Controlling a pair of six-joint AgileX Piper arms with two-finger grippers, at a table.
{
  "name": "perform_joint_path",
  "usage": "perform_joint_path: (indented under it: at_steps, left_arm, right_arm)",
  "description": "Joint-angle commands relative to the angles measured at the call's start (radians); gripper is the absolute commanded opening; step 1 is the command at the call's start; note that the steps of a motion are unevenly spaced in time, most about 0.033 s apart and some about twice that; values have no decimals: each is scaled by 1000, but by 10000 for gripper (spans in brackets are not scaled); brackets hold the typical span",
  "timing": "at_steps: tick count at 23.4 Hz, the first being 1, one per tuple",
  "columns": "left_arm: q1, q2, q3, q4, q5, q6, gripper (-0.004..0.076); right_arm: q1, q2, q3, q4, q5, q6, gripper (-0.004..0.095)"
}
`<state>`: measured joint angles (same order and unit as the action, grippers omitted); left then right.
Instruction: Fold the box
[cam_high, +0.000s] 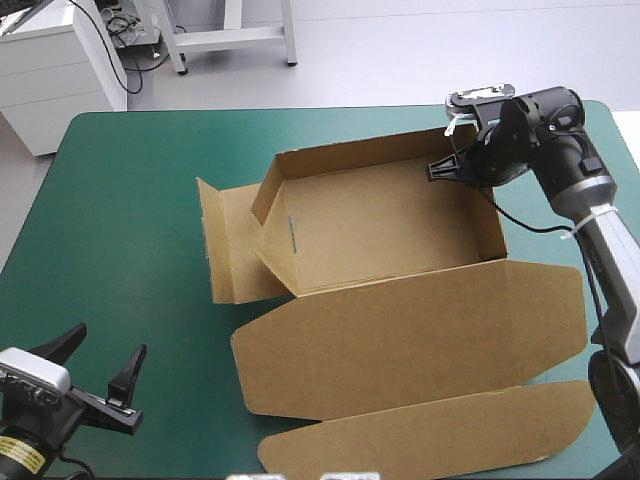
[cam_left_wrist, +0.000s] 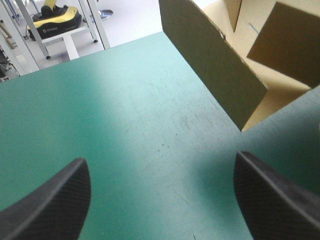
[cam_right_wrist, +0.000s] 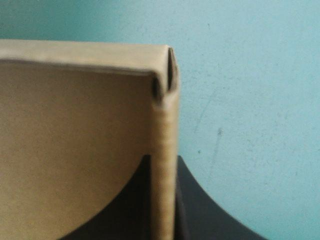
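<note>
Scuffs fleck the teal-green counter (cam_left_wrist: 125, 100) ahead of the left hand (cam_left_wrist: 160, 157), which hovers wide open over the near-left corner. The box (cam_high: 380, 230) sits right of centre, an open tray with lid flat; the right hand (cam_high: 447, 170) pinches its far-right wall.

No lettering, number or brand can be read anywhere. A yellow label (cam_high: 20, 457) behind the left end effector (cam_high: 108, 342) bears print too small to make out.
</note>
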<state>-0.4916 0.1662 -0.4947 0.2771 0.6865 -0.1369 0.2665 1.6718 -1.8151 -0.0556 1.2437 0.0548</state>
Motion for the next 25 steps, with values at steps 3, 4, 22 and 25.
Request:
perform_joint_path:
  at_steps: [3, 4, 22, 25]
  left_arm:
    - [-1, 126, -33, 92, -89, -100, 461]
    - [-1, 159, -40, 105, -91, -120, 447]
    - [223, 887, -482, 228, 35, -250, 429]
    - [418, 952, -482, -22, -8, -68, 429]
  right_arm:
    - [-5, -53, -34, 7, 10, 2, -20]
    - [-5, -53, -34, 7, 10, -2, -20]
    - [-5, -53, -34, 44, 10, -33, -20]
    - [-5, -53, -34, 46, 10, -33, -20]
